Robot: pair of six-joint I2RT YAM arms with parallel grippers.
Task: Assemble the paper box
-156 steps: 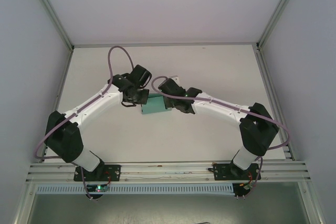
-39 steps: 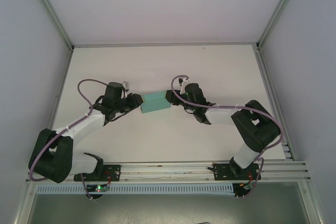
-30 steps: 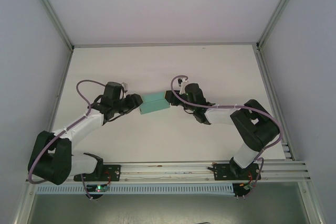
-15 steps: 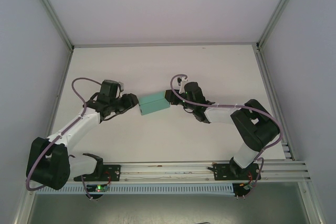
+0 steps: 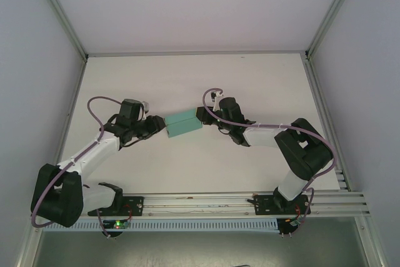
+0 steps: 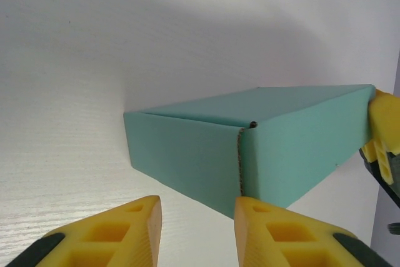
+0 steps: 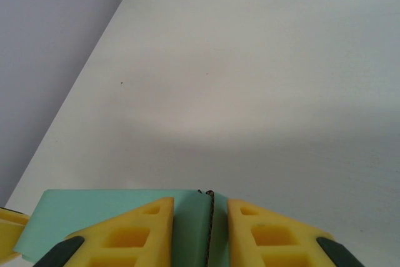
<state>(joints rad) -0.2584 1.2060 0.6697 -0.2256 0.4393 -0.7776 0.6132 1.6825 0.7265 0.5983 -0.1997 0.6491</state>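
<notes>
The paper box (image 5: 183, 124) is a small closed teal-green box held above the white table (image 5: 200, 85), between the two arms. My right gripper (image 5: 201, 115) is at its right end, shut on the box; in the right wrist view its yellow fingers (image 7: 140, 232) clamp a teal corner with a seam, the paper box (image 7: 94, 211) stretching away to the left. My left gripper (image 5: 161, 124) is just off the box's left end, open. From the left wrist, the paper box (image 6: 250, 142) lies just beyond the left gripper (image 6: 198, 207), with bare table between the fingertips.
The white table is enclosed by pale walls with metal rails (image 5: 59, 10) at the left, back and right. The right gripper's yellow finger (image 6: 382, 136) shows at the box's far end in the left wrist view. An aluminium rail (image 5: 200, 203) runs along the near edge.
Both arms have turned their grippers at the box's two ends. In the last second the left gripper drew back a little, then moved in again toward the box's left end.
</notes>
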